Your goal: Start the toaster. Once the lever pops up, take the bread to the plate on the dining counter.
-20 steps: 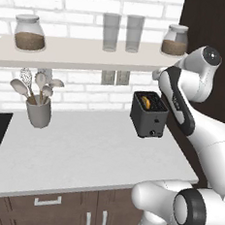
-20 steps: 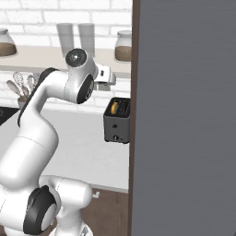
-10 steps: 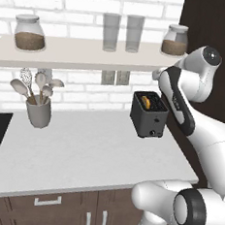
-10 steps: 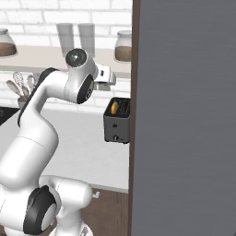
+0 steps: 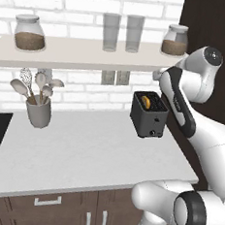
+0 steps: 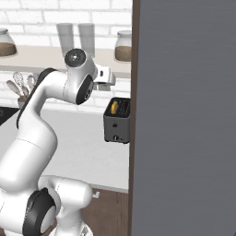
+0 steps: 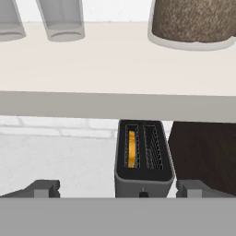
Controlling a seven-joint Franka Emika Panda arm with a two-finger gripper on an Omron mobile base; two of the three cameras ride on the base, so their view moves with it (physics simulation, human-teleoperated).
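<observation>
We take the toaster (image 5: 149,115) as our landmark: it stands on the pale worktop (image 5: 86,153) against the white brick wall, below the near end of the shelf (image 7: 115,69), with the bread (image 7: 132,148) sunk in the left-hand of its two slots as the hand view shows them, only the golden top edge visible. The gripper (image 7: 117,188) hovers above and in front of the toaster, level with the shelf edge, its jaws spread as wide as they go and holding nothing; the two fingertips (image 7: 44,188) flank the toaster's front face in the hand view. We judge that the main risk lies in the descent: the shelf juts out directly over the toaster, so a steep approach could knock the wrist against its edge, and a finger that lands off the lever (image 7: 143,194) would press the housing and push the toaster back toward the wall instead of starting it. The lever itself is barely legible, a dark mark near the top of the front face, cut by the lower margin of the hand view. In the right base view a tall grey panel (image 6: 184,115) hides everything to the right of the toaster, clipping its right side.
</observation>
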